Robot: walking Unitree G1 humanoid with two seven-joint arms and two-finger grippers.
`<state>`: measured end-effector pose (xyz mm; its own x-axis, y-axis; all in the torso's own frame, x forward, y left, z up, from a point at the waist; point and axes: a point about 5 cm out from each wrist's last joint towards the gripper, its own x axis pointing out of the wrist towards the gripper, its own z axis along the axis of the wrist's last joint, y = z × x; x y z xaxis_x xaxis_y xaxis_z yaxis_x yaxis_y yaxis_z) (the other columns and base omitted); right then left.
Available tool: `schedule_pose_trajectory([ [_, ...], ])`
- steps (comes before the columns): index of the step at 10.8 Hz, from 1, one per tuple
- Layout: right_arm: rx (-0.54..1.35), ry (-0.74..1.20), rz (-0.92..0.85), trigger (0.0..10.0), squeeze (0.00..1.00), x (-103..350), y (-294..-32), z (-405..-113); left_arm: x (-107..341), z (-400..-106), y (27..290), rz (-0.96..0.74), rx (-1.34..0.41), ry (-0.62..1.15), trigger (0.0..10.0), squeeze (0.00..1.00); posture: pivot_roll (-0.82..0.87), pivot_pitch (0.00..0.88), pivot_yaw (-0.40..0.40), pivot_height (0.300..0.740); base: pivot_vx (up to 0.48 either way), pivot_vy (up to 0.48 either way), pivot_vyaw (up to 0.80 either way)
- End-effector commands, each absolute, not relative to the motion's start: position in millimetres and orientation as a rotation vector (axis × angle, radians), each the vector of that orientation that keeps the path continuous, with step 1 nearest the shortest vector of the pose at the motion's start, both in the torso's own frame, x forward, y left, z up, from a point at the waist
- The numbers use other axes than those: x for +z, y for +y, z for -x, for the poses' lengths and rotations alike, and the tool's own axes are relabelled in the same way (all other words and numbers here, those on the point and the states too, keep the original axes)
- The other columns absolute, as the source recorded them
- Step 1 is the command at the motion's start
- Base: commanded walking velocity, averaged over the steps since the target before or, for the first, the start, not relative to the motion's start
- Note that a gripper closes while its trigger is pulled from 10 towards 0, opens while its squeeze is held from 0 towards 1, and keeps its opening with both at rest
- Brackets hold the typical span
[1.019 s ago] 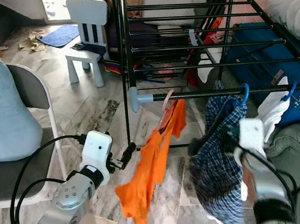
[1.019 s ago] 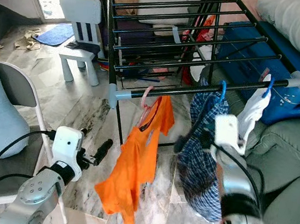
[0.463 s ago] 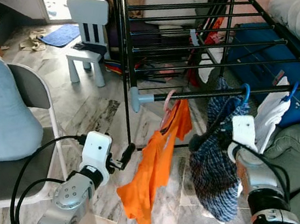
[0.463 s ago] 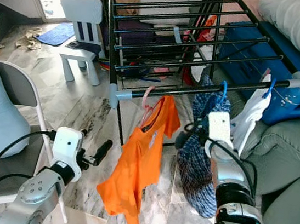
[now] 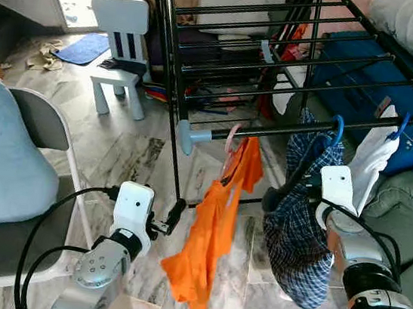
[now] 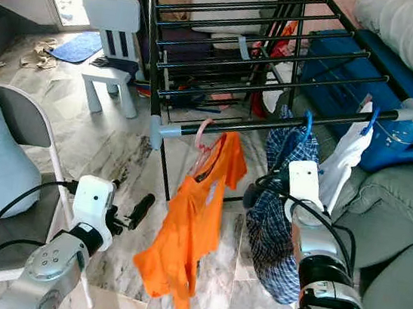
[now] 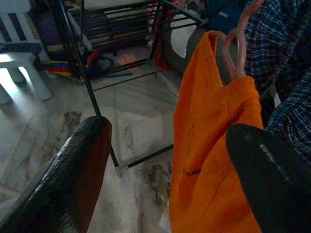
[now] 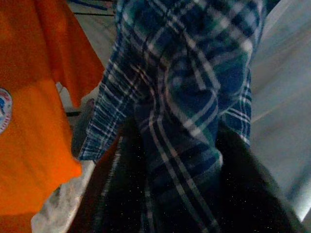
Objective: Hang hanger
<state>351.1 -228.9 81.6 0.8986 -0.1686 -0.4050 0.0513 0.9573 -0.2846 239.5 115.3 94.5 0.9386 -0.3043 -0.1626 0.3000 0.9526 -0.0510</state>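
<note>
Blue plastic caught the eye first: the blue hanger [image 5: 334, 130] hooked over the black rail [image 5: 317, 127] of the drying rack [image 5: 172, 81], right of centre in the left eye view, with the plaid shirt [image 5: 299, 228] draped below it. Its hook appeared to sit over the rail already, so the hanging looked nearly finished. To close the step well, the hook should be checked as fully seated, and the fingers should then draw back slowly, clear of the cloth, so nothing drags the garment off or slides it toward the orange shirt [image 5: 210, 239] on its pink hanger [image 5: 231, 137] just beside it.

The right gripper [image 5: 320, 193] was raised at mid-right of the frame, its silver arm bent upward from the lower right corner and its white wrist block tilted toward the rail. Its black fingers reached into the plaid folds; in the right wrist view the plaid cloth [image 8: 194, 97] lay between the two dark fingers, though whether they pinched it or stood loose around it could not be told.

The left gripper [image 5: 174, 215] was held low at lower centre-left, forearm angled up from the bottom edge, fingers [image 7: 77, 170] spread wide and holding nothing, pointing toward the orange shirt. A white shirt [image 5: 374, 154] hung further right on the rail.
</note>
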Motion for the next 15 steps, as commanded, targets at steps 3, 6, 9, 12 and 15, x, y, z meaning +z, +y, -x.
schedule_pose_trajectory([
  [3,-0.105,0.409,0.28,0.0,0.0,88,-224,-357,90,-242,118,0.023,-0.296,0.197,10.0,0.0,-0.14,0.048,0.071,0.74,0.0,0.0,0.0],
  [6,-0.098,0.377,0.258,0.0,0.0,91,-223,-359,90,-244,117,0.026,-0.295,0.197,10.0,0.0,-0.15,0.044,0.07,0.74,0.0,0.0,0.0],
  [9,-0.084,0.359,0.255,0.0,0.0,91,-214,-360,90,-244,117,0.029,-0.293,0.198,10.0,0.0,-0.14,0.038,0.067,0.74,0.0,0.0,0.0],
  [12,-0.107,0.244,0.235,0.0,0.0,106,-217,-362,89,-244,117,0.031,-0.29,0.195,10.0,0.0,-0.14,0.031,0.061,0.74,0.0,0.0,0.0],
  [15,-0.141,0.202,0.219,0.0,0.0,101,-221,-345,89,-244,120,0.019,-0.27,0.191,10.0,0.0,-0.14,0.022,0.056,0.74,0.0,0.0,0.0],
])
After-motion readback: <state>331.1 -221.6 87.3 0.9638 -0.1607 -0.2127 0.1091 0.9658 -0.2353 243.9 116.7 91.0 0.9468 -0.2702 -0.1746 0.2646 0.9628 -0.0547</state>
